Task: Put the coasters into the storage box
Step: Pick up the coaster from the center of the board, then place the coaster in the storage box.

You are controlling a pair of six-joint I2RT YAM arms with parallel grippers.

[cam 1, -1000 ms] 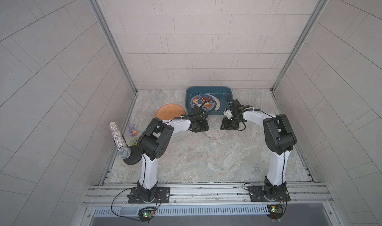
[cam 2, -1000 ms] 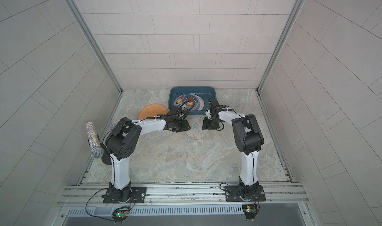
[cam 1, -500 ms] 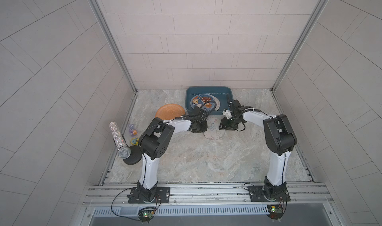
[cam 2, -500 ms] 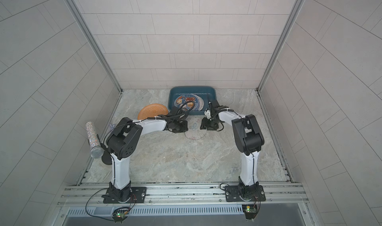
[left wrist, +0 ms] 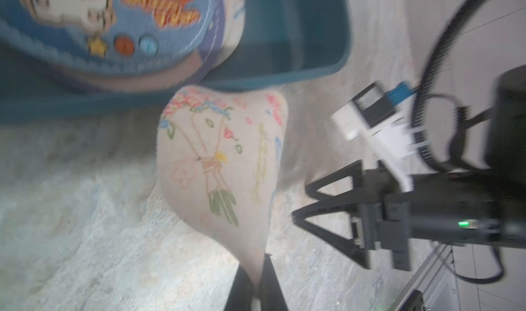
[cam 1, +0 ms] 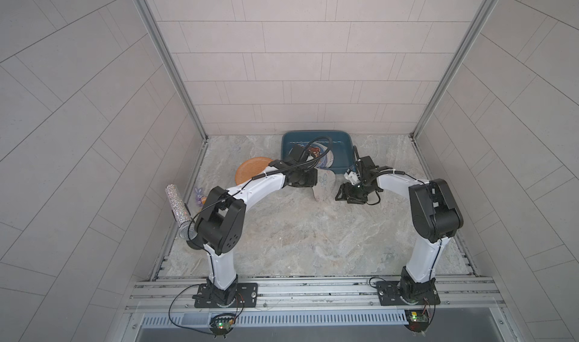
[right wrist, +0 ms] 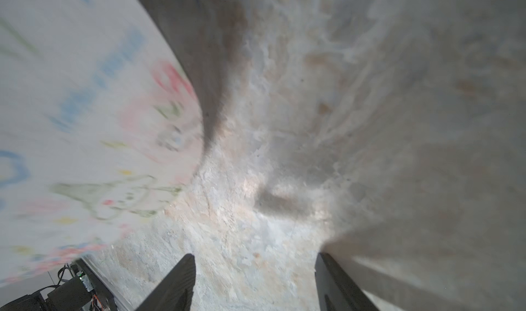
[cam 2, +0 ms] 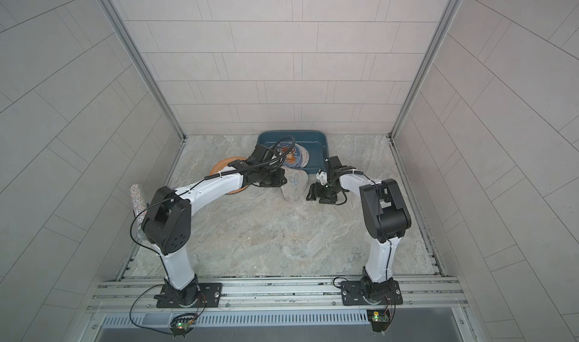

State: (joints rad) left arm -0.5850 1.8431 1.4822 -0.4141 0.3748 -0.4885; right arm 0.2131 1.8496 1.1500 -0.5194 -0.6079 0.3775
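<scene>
While the pale coaster (cam 1: 324, 185) hangs tipped up and a bit bent just in front of the box (cam 1: 343, 155), we are in the step of carrying it in. Our left hand (left wrist: 254, 262) is squeezed tight on one edge of it. A coaster is round, so it has no long side. As held, it runs from the pinched edge toward the box. Its far edge comes just beside the box's near wall, and we cannot tell if they touch. Its picture side faces our right hand (right wrist: 253, 255), which is open, holds nothing, and waits just beside the coaster. Inside the box a blue coaster (left wrist: 113, 25) lies on top of others. An orange coaster (cam 1: 250, 171) lies on the desk (cam 1: 297, 246) beside the box. Next, we think, the left hand must lift the pale coaster over the low wall, lay it flat on the blue one, and let go.
</scene>
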